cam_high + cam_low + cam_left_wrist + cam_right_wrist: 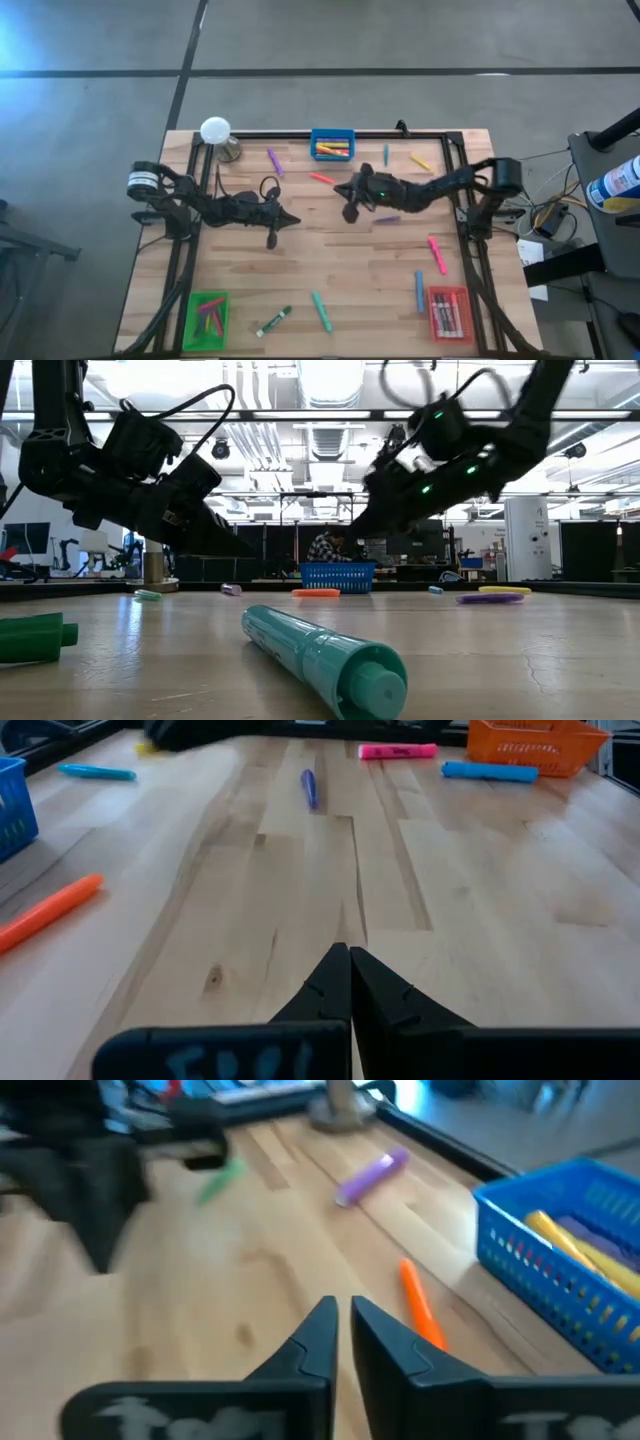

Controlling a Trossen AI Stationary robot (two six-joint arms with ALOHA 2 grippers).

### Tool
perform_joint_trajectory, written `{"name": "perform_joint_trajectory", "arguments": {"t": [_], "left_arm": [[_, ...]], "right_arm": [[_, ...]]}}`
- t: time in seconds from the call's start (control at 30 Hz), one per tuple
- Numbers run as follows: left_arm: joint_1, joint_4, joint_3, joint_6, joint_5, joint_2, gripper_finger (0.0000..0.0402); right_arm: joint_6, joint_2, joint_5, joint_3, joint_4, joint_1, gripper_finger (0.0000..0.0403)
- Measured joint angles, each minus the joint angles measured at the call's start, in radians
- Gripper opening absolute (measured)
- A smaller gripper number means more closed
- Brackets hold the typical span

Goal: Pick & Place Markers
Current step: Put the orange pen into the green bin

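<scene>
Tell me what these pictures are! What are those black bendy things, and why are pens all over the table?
Those black things are two robot arms, each ending in a two-fingered gripper. One picture looks down from above, one peeks across the tabletop, and two come from cameras on the arms' wrists. On the wooden table lie scattered markers in many colours. There are three trays: a blue tray, a green tray and a red tray, each already holding some markers. The left gripper is shut and holds nothing. The right gripper has its fingers slightly apart, with nothing between them, and points toward an orange marker near the blue tray.
</scene>
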Motion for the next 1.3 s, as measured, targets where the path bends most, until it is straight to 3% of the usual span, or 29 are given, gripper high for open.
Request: {"name": "perform_joint_trajectory", "arguments": {"t": [0.3, 0.53, 0.73, 1.03, 1.3], "left_arm": [[0.0, -0.021, -0.001, 0.006, -0.001, 0.0, 0.0], [0.0, -0.028, -0.002, 0.006, -0.001, 0.0, 0.0], [0.0, -0.03, -0.002, 0.006, -0.002, 0.0, 0.0], [0.0, -0.047, -0.002, 0.011, -0.002, 0.0, 0.0], [0.0, -0.047, -0.001, 0.009, -0.002, -0.001, 0.0]], "right_arm": [[-0.001, 0.165, -0.008, 0.153, -0.141, -0.096, 0.0121], [-0.034, 0.27, -0.008, 0.207, -0.139, -0.116, 0.0143], [-0.043, 0.346, -0.005, 0.264, -0.13, -0.116, 0.0124], [-0.035, 0.324, -0.009, 0.248, -0.163, -0.099, 0.004], [-0.021, 0.232, -0.008, 0.152, -0.184, -0.018, 0.0045]]}}
